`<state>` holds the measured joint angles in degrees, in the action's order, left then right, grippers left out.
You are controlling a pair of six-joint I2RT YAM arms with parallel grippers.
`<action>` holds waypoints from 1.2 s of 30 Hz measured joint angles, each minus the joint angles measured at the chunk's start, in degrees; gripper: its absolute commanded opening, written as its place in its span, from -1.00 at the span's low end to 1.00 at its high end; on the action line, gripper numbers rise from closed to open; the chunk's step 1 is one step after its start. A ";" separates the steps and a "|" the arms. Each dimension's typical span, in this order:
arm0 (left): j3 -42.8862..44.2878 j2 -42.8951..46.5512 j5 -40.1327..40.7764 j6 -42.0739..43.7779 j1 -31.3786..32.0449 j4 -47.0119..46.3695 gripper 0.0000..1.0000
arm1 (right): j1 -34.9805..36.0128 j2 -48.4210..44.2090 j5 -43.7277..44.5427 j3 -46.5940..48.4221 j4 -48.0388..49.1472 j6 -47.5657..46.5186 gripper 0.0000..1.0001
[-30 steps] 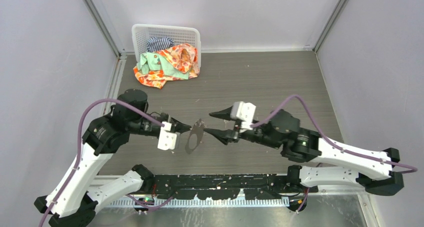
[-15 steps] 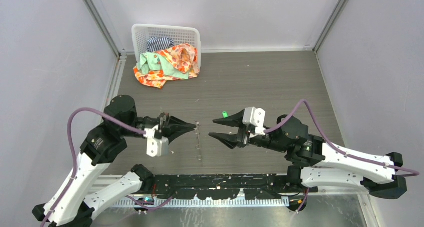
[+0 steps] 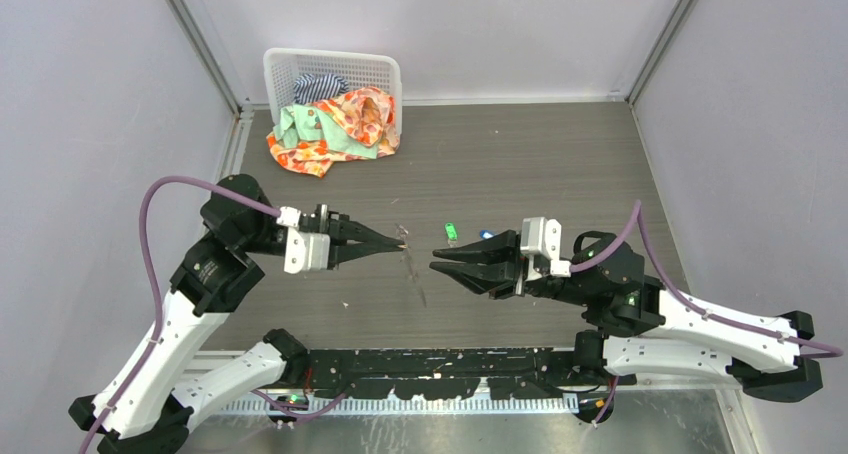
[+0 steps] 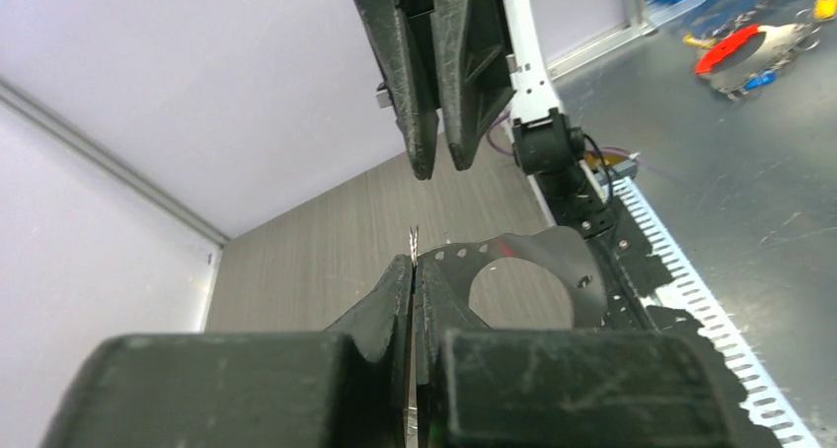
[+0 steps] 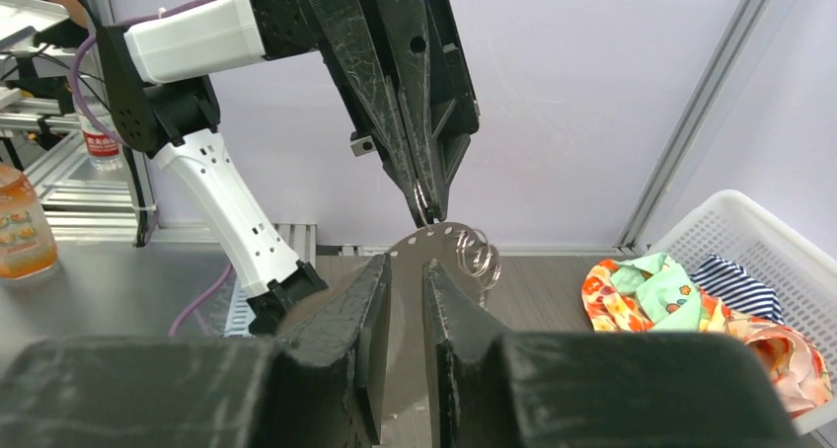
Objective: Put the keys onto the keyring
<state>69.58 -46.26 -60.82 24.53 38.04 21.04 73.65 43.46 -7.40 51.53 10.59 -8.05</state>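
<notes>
- Two keys lie loose on the surface (image 3: 560,164), just right of centre in the overhead view. The green key (image 3: 451,232) and the blue key (image 3: 487,235) are near each other, just beyond the right pincer (image 3: 433,260). Neither is on the keyring (image 5: 424,243).
- Left pincer (image 3: 397,242): clamped on the keyring's rim, holding it edge-on to the overhead view at centre frame.
- Right pincer: jaws at a narrow gap with nothing between them. Its tips face the keyring and stand apart from it.
- Step in hand, as judged: the keyring is presented and no key is picked up yet.
- Next move calls for moving the right pincer in to the keyring held by the left pincer.
</notes>
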 measured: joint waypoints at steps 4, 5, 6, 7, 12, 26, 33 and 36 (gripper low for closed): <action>0.00 -0.02 -2.19 -0.39 0.00 -0.90 -0.99 | 0.00 0.85 -0.87 0.79 0.13 -0.37 -0.46; 0.04 -0.02 -2.75 -0.35 0.00 -1.07 -0.99 | 0.00 1.42 -1.33 1.40 -0.22 -0.59 -0.39; 0.11 -0.04 -3.37 -0.28 0.00 -1.14 -1.00 | 0.00 2.05 -1.81 2.01 -0.44 -0.72 -0.33; 0.20 -0.11 -4.02 -0.15 0.00 -1.18 -0.99 | 0.00 2.71 -2.29 2.71 -0.70 -0.94 -0.29; 0.39 -0.33 -7.43 1.46 0.00 -1.51 -0.99 | 0.00 4.85 -4.52 4.92 -2.10 -2.12 -0.27; 2.45 -1.55 -11.19 15.02 0.00 2.93 -1.00 | 0.00 5.70 -7.45 7.10 -4.50 -3.65 -0.27; 2.45 -1.62 -10.91 15.15 0.00 4.59 -0.99 | 0.00 6.58 -4.96 7.15 -4.61 -4.35 -0.23; 2.45 -1.25 -10.40 14.19 0.00 4.66 -0.99 | 0.00 7.34 -4.50 7.28 -4.68 -4.37 -0.22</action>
<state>72.03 -47.51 -71.22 38.72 38.04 25.69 73.65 50.81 -11.90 58.81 5.91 -12.43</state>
